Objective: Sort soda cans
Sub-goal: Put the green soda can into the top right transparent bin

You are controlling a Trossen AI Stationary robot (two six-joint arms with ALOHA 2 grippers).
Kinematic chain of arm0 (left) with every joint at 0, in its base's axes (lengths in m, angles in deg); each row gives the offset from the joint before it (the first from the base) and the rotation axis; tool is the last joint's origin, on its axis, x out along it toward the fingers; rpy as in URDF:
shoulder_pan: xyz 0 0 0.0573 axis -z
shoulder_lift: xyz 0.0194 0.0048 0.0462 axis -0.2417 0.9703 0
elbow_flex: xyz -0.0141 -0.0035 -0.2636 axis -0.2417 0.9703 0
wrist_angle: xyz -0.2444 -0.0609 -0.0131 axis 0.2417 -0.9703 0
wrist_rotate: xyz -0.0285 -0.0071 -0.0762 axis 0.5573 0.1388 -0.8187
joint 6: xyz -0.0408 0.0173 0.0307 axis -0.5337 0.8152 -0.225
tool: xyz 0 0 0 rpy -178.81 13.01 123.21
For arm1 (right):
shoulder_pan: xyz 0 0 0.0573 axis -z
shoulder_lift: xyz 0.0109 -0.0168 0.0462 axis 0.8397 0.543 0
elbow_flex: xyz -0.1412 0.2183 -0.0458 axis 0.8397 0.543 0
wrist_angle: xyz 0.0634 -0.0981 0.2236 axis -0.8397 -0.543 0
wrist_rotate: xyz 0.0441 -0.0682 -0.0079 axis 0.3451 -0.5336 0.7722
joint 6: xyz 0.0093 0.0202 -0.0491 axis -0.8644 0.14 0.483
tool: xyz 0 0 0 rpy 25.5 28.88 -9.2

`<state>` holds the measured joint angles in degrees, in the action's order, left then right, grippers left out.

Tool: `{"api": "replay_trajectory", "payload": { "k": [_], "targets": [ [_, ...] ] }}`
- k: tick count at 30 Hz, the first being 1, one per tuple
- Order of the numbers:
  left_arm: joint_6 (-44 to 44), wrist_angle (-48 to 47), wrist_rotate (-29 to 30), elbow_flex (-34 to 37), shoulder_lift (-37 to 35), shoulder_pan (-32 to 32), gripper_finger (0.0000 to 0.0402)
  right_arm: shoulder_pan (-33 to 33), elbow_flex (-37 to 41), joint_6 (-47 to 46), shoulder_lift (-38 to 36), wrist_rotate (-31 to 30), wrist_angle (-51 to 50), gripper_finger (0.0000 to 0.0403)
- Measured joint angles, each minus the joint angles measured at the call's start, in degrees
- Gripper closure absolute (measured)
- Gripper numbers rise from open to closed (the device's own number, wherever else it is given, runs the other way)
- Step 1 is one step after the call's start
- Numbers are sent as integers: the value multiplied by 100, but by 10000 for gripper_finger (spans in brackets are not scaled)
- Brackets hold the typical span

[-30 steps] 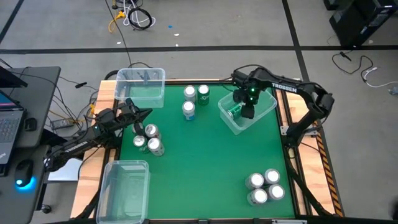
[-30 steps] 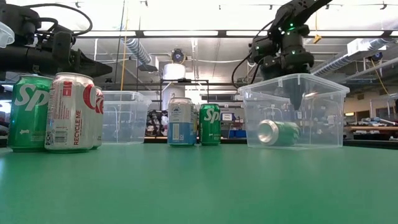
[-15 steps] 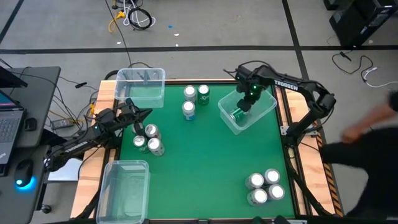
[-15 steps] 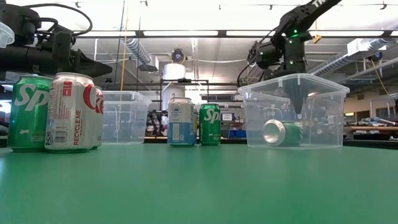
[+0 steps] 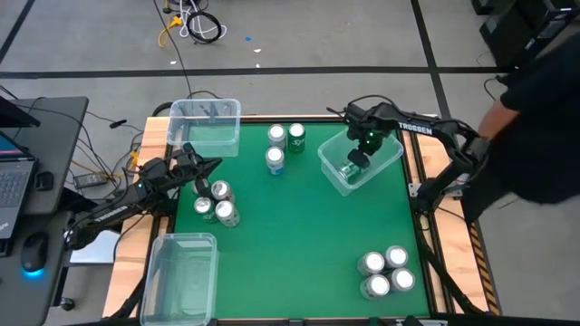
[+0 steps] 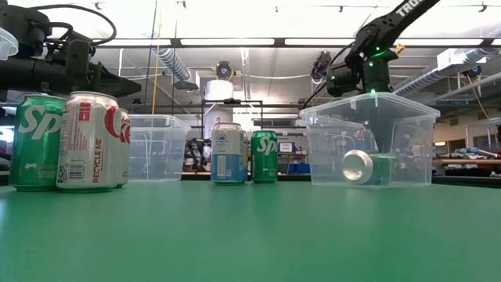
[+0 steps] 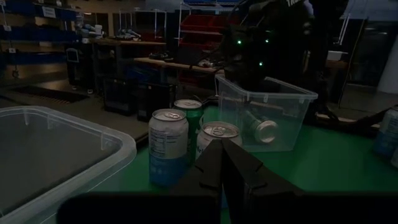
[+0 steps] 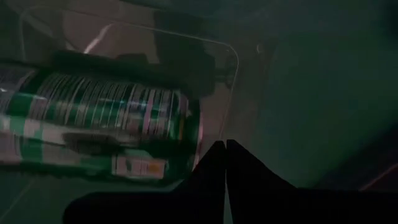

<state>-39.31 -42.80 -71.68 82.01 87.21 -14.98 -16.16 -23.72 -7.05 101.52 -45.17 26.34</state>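
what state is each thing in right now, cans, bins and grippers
green can: on its side in the right bin
other cans: upright on the table
far left bin: holds no cans
near left bin: holds no cans
right gripper: shut, inside the right bin
left gripper: shut, holds nothing

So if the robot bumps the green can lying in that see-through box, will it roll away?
Probably a little. The green can lies on its round side, so a nudge would likely roll it. The clear box has walls all round, which should stop it. It looks thin and light, so a hard squeeze might dent it.
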Motion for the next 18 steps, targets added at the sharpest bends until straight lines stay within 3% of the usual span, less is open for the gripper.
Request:
{"api": "replay_trajectory", "payload": {
  "k": [9,18],
  "targets": [
    [-125,0,0,1,-1,0,392,2,205,-189,42,-16,-267,402],
    [-125,2,0,1,1,0,392,-53,206,-142,40,698,-242,402]
  ]
}}
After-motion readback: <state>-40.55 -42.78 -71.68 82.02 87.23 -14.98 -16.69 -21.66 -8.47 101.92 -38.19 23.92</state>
